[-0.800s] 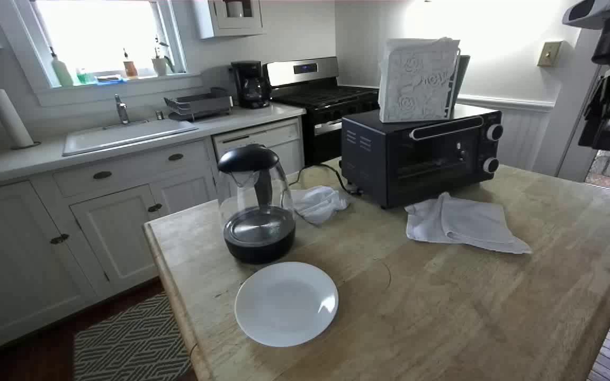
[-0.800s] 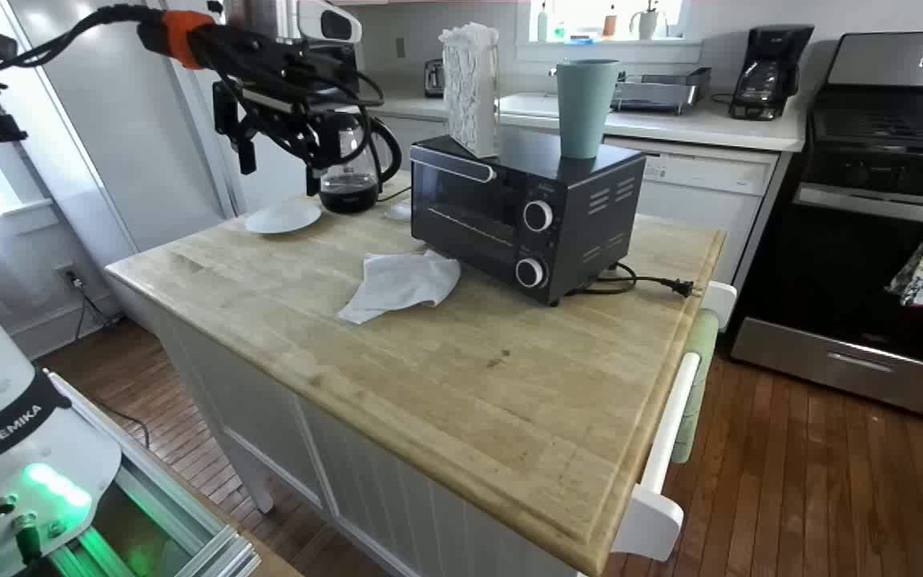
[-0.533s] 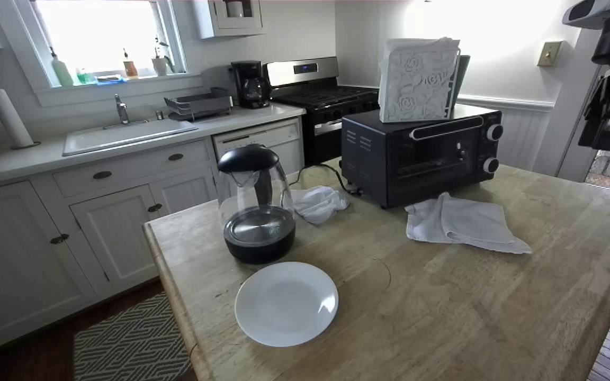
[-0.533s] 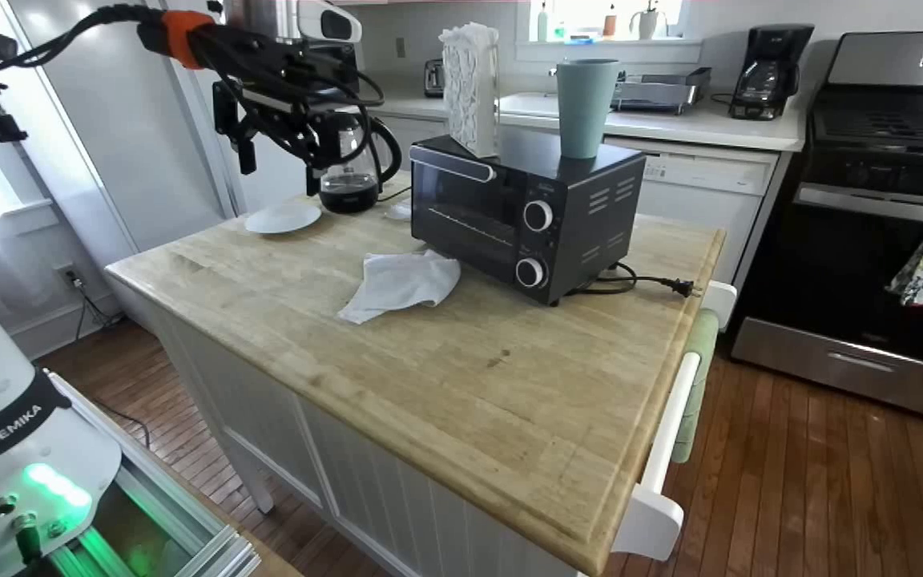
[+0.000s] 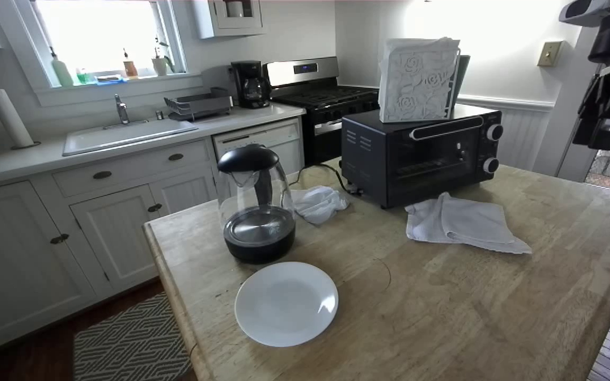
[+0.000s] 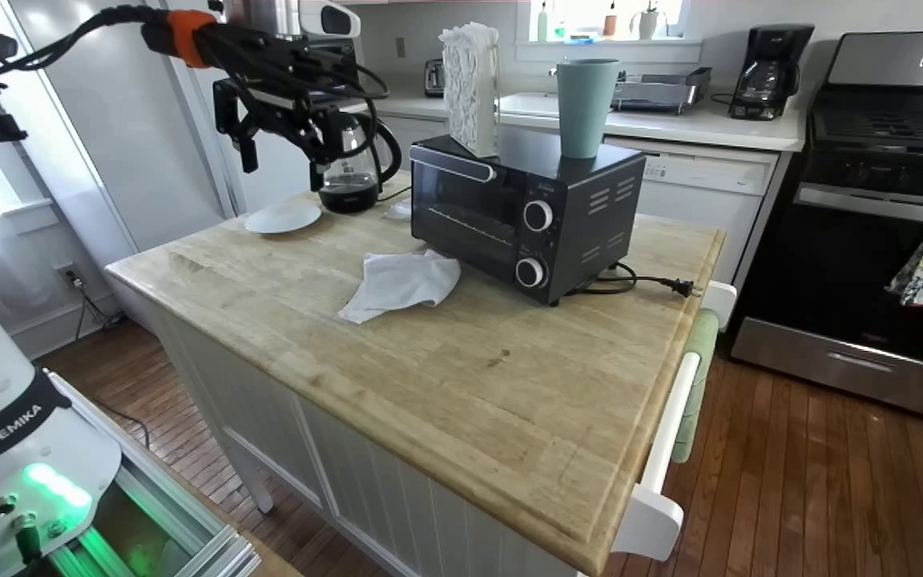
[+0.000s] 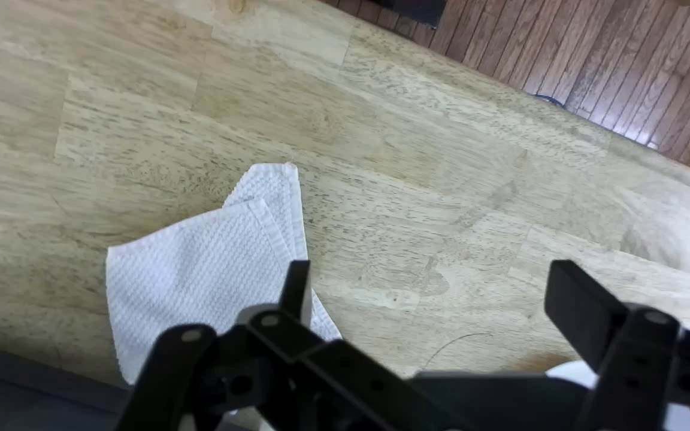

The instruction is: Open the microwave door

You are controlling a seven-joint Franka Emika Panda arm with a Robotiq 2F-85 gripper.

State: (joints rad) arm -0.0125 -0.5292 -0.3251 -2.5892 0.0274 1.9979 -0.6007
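Wide-spread gripper [image 7: 432,287], closed microwave door [image 6: 465,212]

Above the table [image 6: 429,369] the gripper hangs, its two fingers [image 7: 578,305] well apart, and bare wood shows through the gap in the wrist view. Now across to the microwave [image 6: 562,232]: it stands on the table, lower than the gripper and well apart from it, off to the right of the gripper in an exterior view. The door sits flush in the front, its handle bar [image 6: 453,165] along the top. And there, below the gripper on the microwave's side, lies a white cloth [image 7: 195,269], partly covered by a finger in the wrist view! A white plate [image 6: 283,216] shows below the gripper in an exterior view, with the glass carafe [image 6: 349,196] just beside the plate, partly hidden behind the gripper. Up on the microwave, a white patterned holder [image 5: 419,82] and a green cup [image 6: 586,108] stand upright.
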